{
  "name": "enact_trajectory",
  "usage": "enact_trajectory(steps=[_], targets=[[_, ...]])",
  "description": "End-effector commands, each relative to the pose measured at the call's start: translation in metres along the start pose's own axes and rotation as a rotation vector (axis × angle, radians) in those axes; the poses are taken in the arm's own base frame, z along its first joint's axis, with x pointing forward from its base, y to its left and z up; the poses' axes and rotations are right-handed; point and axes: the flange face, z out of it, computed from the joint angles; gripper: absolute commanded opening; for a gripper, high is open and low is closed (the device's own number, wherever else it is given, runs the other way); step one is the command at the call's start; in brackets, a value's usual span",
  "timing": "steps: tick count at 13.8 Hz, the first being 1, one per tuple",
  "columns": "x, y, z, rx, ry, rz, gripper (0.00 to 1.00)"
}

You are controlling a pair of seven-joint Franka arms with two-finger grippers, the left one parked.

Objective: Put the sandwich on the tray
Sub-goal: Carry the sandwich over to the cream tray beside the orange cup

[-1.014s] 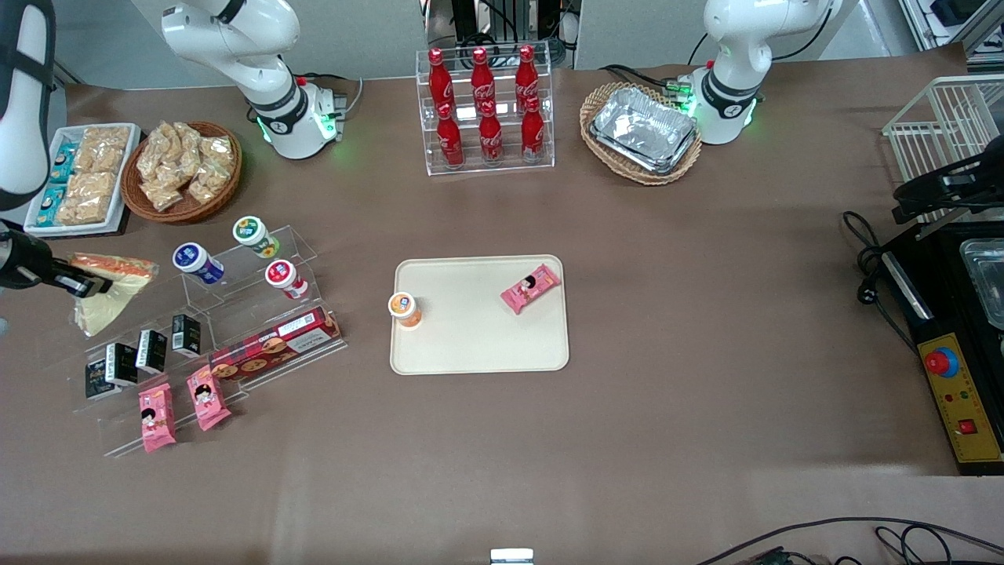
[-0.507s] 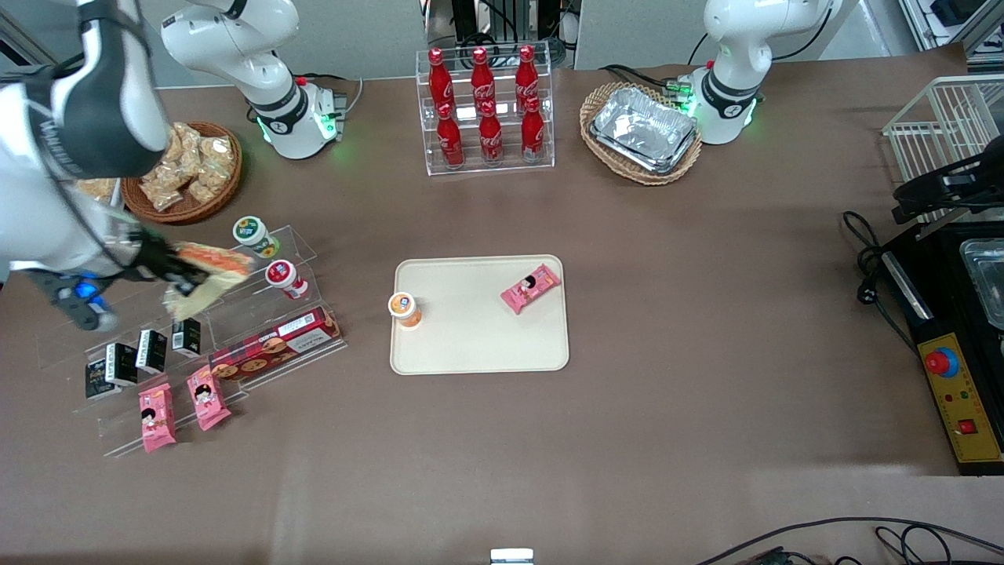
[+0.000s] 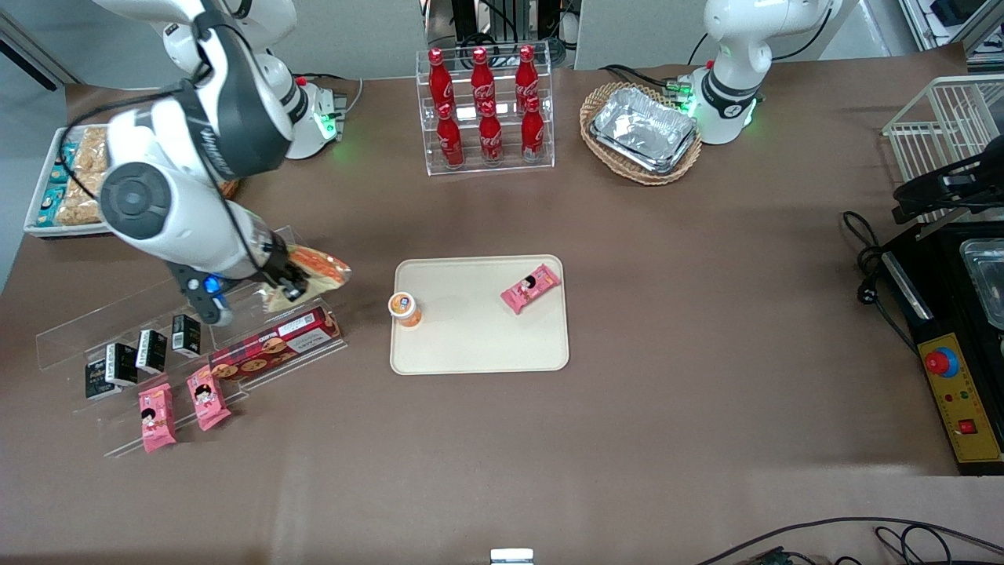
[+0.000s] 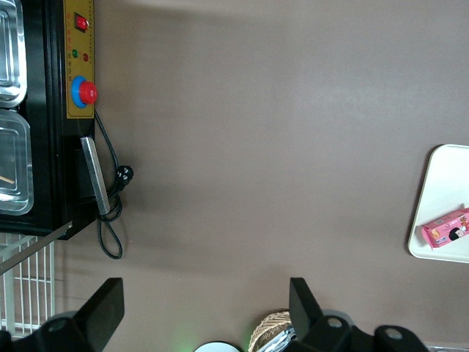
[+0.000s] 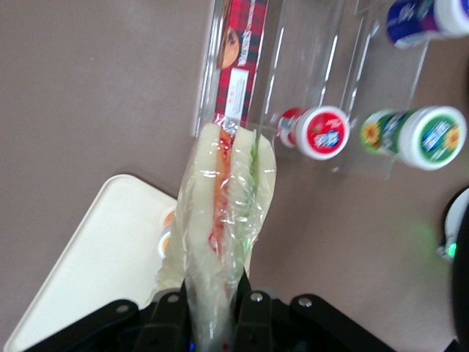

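My right gripper [image 3: 286,284] is shut on the sandwich [image 3: 314,271], a plastic-wrapped wedge with pale bread and an orange-red filling edge. It hangs in the air above the clear display stand [image 3: 94,333], beside the cream-beige tray [image 3: 478,345] toward the working arm's end of the table. In the right wrist view the sandwich [image 5: 223,198] sticks out from between the gripper [image 5: 214,312] fingers, with the tray [image 5: 88,257] off to one side. On the tray stand an orange-lidded cup [image 3: 405,308] and a pink snack packet [image 3: 530,288].
The stand carries a red biscuit box [image 3: 274,343], small black cartons [image 3: 149,349] and pink packets [image 3: 180,404]. Capped cups [image 5: 322,132] show in the right wrist view. A cola bottle rack [image 3: 486,110] and a basket of foil trays [image 3: 642,132] lie farther from the front camera.
The right arm has carried the sandwich from the working arm's edge of the table, over the display stand, toward the tray. Gripper stays shut on it.
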Motion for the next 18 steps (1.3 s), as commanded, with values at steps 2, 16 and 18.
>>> enact_trajectory(steps=[2,16,18], targets=[[-0.053,-0.042,0.032,0.031,0.017,0.102,0.0],[-0.164,-0.137,0.178,0.169,0.056,0.388,0.0],[-0.179,-0.148,0.2,0.186,0.072,0.387,0.0]])
